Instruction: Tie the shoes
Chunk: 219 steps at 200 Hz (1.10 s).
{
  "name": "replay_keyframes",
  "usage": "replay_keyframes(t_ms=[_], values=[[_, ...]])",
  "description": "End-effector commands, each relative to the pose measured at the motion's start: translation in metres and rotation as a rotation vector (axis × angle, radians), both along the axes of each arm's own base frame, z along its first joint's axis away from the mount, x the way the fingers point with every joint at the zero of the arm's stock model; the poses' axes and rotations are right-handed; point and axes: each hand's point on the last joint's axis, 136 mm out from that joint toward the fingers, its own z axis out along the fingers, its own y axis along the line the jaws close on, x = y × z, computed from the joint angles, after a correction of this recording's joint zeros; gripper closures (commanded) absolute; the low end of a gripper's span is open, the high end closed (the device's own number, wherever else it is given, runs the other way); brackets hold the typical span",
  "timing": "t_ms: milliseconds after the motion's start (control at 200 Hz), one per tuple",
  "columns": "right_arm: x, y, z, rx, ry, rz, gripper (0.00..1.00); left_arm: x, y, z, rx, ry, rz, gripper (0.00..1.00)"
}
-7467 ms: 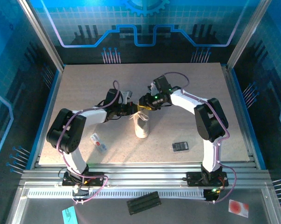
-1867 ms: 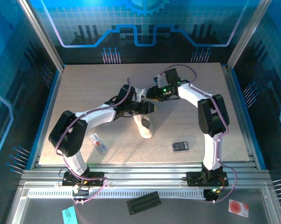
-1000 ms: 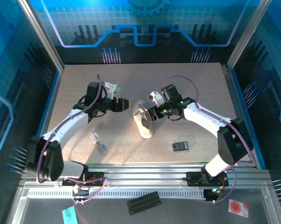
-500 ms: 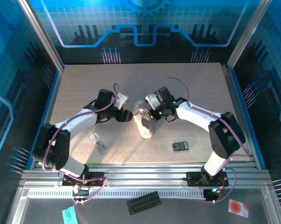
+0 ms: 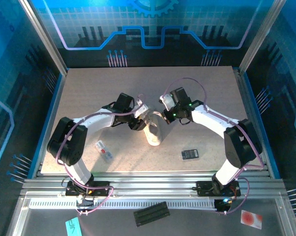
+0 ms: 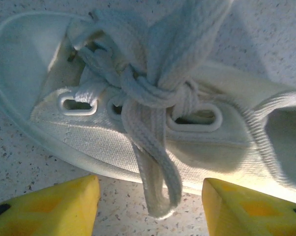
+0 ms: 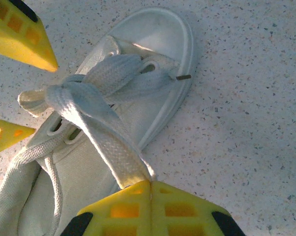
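The right gripper has its fingers pressed together on a flat lace. The lace runs away from it to the knot on the shoe. The left gripper is spread wide, with a loop hanging between its fingers. The knot looks half made, so the next job is likely to grab the loop and pull. The lace's end is hidden inside the right fingers.

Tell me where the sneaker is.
Top view: the sneaker lies centrally on the table, between left hand and right hand; the black device is nearer, rightward.
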Motion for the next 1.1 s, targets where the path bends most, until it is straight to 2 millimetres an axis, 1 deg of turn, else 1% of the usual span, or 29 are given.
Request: replay_keyframes(t_ms=[0, 80, 110, 130, 250, 360, 485, 625, 715, 801, 941, 1091], values=[[0.003, -0.001, -0.002, 0.024, 0.020, 0.020, 1.00, -0.001, -0.003, -0.007, 0.065, -0.008, -0.064, 0.57], [0.002, -0.002, -0.006, 0.023, 0.027, 0.027, 1.00, 0.000, -0.001, -0.010, 0.078, -0.015, -0.061, 0.88], [0.002, -0.004, -0.007, 0.018, 0.027, 0.028, 1.00, 0.001, 0.000, -0.009, 0.083, -0.029, -0.056, 0.97], [0.002, -0.005, -0.008, 0.016, 0.028, 0.028, 1.00, 0.002, 0.001, -0.008, 0.087, -0.038, -0.052, 1.00], [0.003, -0.010, -0.011, -0.002, 0.027, 0.032, 1.00, 0.002, 0.011, 0.006, 0.117, -0.106, -0.038, 1.00], [0.004, -0.009, -0.013, -0.018, 0.020, 0.060, 1.00, -0.002, 0.020, 0.018, 0.149, -0.146, -0.034, 1.00], [0.001, -0.012, -0.022, -0.058, 0.039, 0.089, 1.00, -0.010, 0.029, 0.019, 0.190, -0.148, -0.034, 1.00], [-0.005, -0.020, -0.045, -0.180, 0.104, 0.130, 1.00, -0.024, 0.037, 0.005, 0.242, -0.110, -0.048, 1.00], [-0.008, -0.025, -0.059, -0.255, 0.145, 0.145, 1.00, -0.035, 0.036, -0.007, 0.270, -0.071, -0.069, 1.00], [-0.010, -0.025, -0.068, -0.302, 0.169, 0.162, 1.00, -0.044, 0.035, -0.018, 0.298, -0.042, -0.093, 1.00], [-0.007, -0.025, -0.076, -0.350, 0.199, 0.163, 1.00, -0.054, 0.032, -0.032, 0.334, -0.007, -0.121, 1.00], [-0.001, -0.023, -0.076, -0.355, 0.201, 0.147, 1.00, -0.053, 0.032, -0.039, 0.344, 0.003, -0.117, 1.00]])
